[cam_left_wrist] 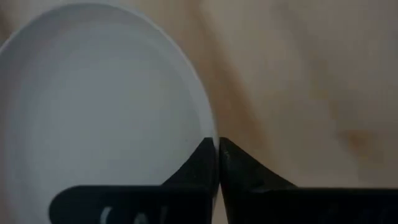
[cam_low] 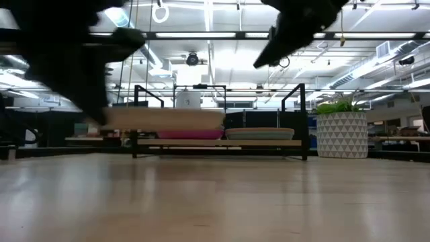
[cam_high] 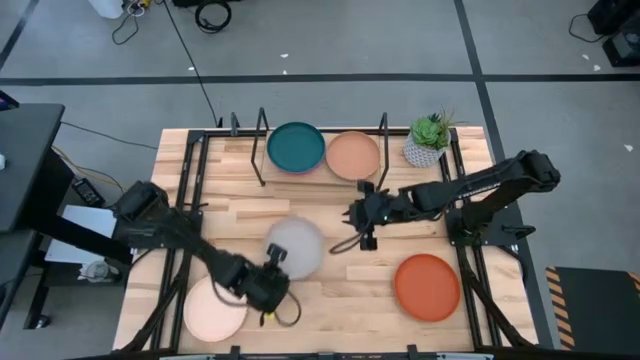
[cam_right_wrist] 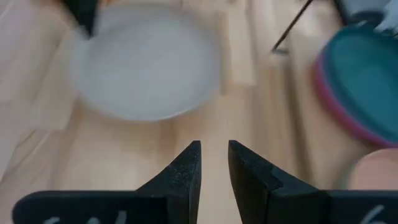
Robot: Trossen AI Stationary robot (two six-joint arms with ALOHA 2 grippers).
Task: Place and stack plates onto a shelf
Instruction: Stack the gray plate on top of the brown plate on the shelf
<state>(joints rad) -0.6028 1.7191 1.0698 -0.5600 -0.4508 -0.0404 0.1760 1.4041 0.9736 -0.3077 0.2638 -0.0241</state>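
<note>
Wooden table: left end effector pinches grey plate rim

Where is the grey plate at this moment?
In the high view, the grey plate is mid-table, its rim pinched by the left tool, beside the peach plate.

The setting is a robotics lab. Fluorescent ceiling lights and exposed ducts run overhead. Cables lie on the grey floor.

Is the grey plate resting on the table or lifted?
Lifted: the low view shows the grey plate above the table, its rim pinched by the left tool.
</note>
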